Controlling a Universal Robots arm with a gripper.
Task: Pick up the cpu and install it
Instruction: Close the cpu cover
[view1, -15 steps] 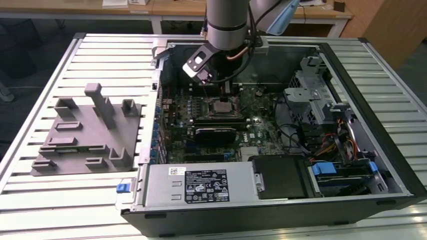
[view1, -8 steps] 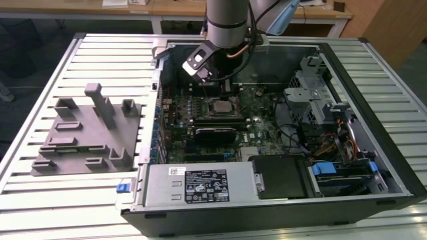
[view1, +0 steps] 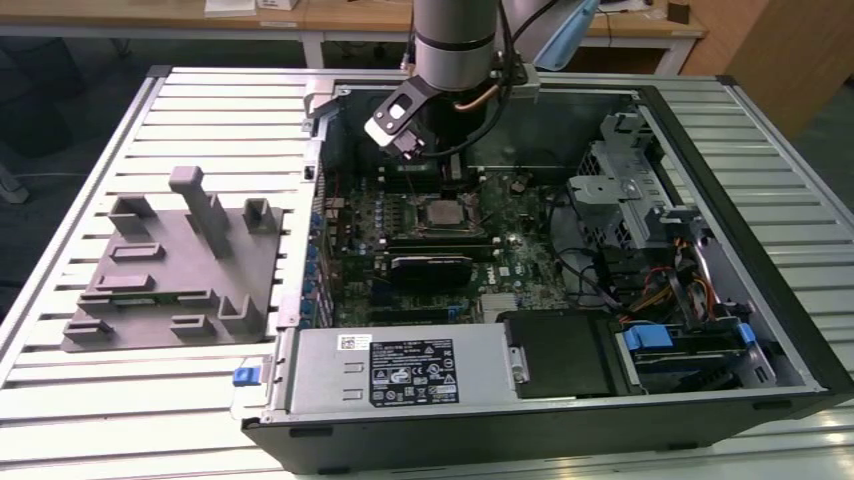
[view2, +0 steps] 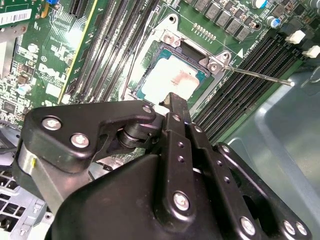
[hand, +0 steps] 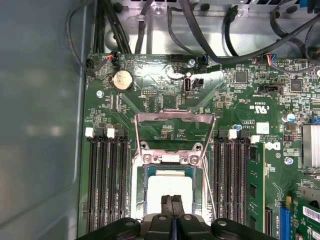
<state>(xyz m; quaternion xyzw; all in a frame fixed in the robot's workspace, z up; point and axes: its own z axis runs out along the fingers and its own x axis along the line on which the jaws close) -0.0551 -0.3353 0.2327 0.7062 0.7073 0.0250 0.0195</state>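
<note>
Surface (view1: 134, 420): case (view1: 534, 440) carried, grey tray (view1: 147, 290) just beside it on exterior view's left.
Case: side open, motherboard (hand: 250, 95) housed inside.
Socket (hand: 139, 175) on motherboard: load frame (hand: 175, 117) raised, lever (view2: 260, 75) swung clear.
Cpu (hand: 170, 185): laid flat in socket, unclamped.
Gripper (hand: 172, 200): closed finger to finger, nothing held, tips over cpu; contact not determinable.
Step judged: cpu placed, install not yet locked. Clamping calls for frame brought down square, cpu left undisturbed.
</note>
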